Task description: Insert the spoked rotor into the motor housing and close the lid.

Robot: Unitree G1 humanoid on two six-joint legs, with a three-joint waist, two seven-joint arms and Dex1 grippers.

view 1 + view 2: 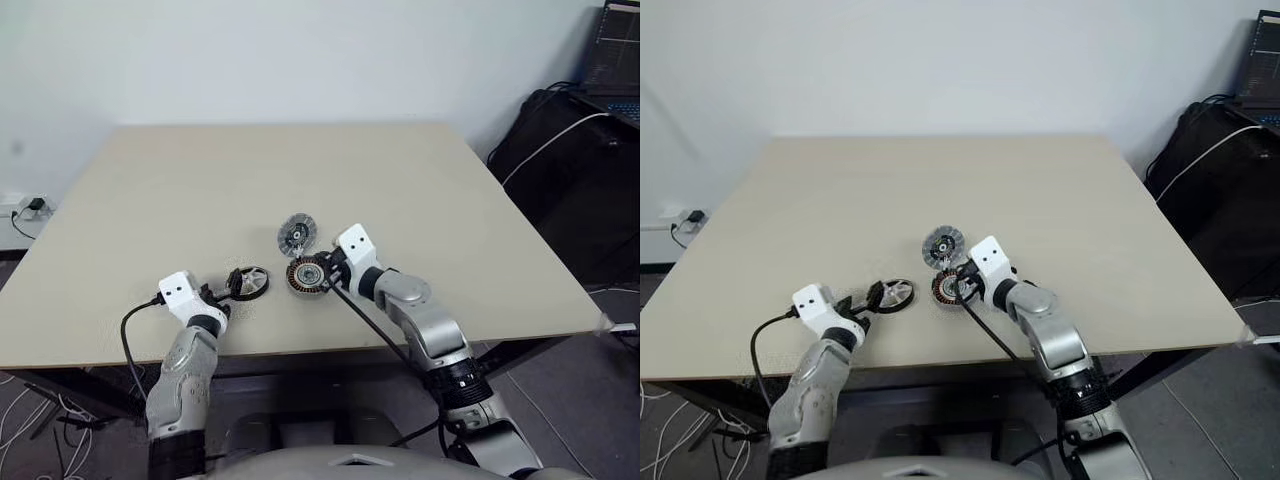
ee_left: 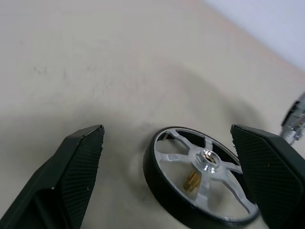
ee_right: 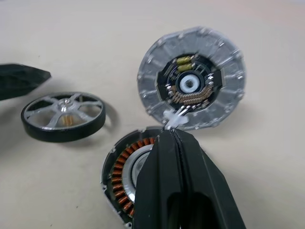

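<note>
The spoked rotor (image 1: 251, 281) lies flat on the table (image 1: 300, 170), with a dark rim, silver spokes and a brass hub (image 2: 200, 177). My left gripper (image 1: 233, 287) is open, and its fingers (image 2: 76, 167) stand on either side of the rotor without touching it. To the right sits the motor housing (image 1: 305, 275), showing copper windings (image 3: 119, 174). My right gripper (image 1: 326, 268) is shut, its fingers (image 3: 176, 181) lying over the housing. The lid (image 1: 296, 235) rests just beyond, ribbed face showing (image 3: 190, 86), with a small white plug at its near edge.
The three parts sit close together near the table's front edge (image 1: 300, 345). A black bag (image 1: 570, 170) and a laptop (image 1: 612, 50) stand off the table at the right. At the far left are a wall socket and cable (image 1: 25, 210).
</note>
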